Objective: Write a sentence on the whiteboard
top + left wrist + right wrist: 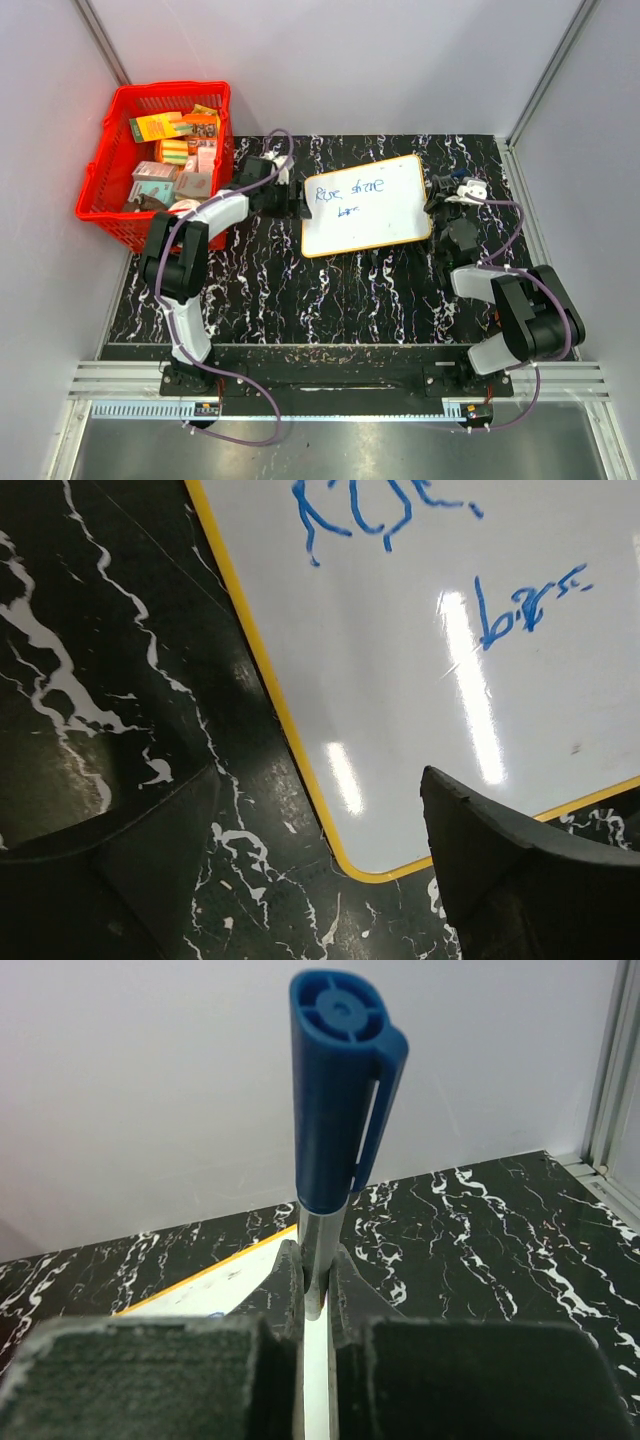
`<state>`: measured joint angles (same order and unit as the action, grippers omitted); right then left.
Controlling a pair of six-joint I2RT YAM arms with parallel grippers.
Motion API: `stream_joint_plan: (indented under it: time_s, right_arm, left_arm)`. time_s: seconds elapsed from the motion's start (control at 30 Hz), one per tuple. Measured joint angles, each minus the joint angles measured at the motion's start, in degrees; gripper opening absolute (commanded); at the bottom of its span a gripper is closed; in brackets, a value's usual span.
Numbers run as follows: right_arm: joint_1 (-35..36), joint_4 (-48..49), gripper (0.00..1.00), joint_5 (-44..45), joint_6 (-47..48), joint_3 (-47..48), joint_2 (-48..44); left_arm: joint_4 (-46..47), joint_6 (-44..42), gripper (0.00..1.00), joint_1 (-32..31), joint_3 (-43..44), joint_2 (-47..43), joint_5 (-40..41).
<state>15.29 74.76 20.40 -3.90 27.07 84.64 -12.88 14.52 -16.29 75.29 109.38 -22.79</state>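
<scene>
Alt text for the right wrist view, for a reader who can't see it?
The right gripper is shut on a marker standing upright in its grip, blue-capped end up. Behind it are an orange-rimmed edge of the whiteboard, the black marbled table and a pale wall.

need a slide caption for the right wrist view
Right tool shut on a blue-capped marker, the whiteboard edge just beyond.

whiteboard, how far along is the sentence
Done: the sentence, two blue lines, is on the whiteboard. In hand: the right gripper is shut on the marker, which has its blue cap on and is off to the board's right. The left gripper is open by the board's left edge. Left: probably little, perhaps only putting the marker down.
</scene>
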Motion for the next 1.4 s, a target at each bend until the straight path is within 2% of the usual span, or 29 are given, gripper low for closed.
stream_joint_plan:
  time_s: [0.3,0.5,0.83,1.13,1.4]
  right_arm:
    - [-0.68,0.0,0.0,1.44,0.22,8.55,8.63]
    - [-0.76,0.46,0.0,3.56,1.51,16.7,16.98]
    - [-1.09,0.48,0.0,10.05,3.5,28.65,32.98]
    - [-4.74,0.83,0.0,16.44,-5.9,28.22,36.72]
    - [-6.21,1.4,0.0,19.74,-11.85,23.65,36.85]
  left_arm:
    - [-4.74,-3.72,0.86,-6.71,1.86,0.57,9.86]
    - [-5.38,-4.22,0.86,-6.51,2.01,0.61,13.31]
    - [-5.57,-4.59,0.84,-5.22,1.99,0.63,13.33]
    - [-5.4,-4.46,0.85,-3.19,1.95,1.51,10.67]
    - [-2.93,-1.6,0.86,-1.79,1.97,3.32,2.91]
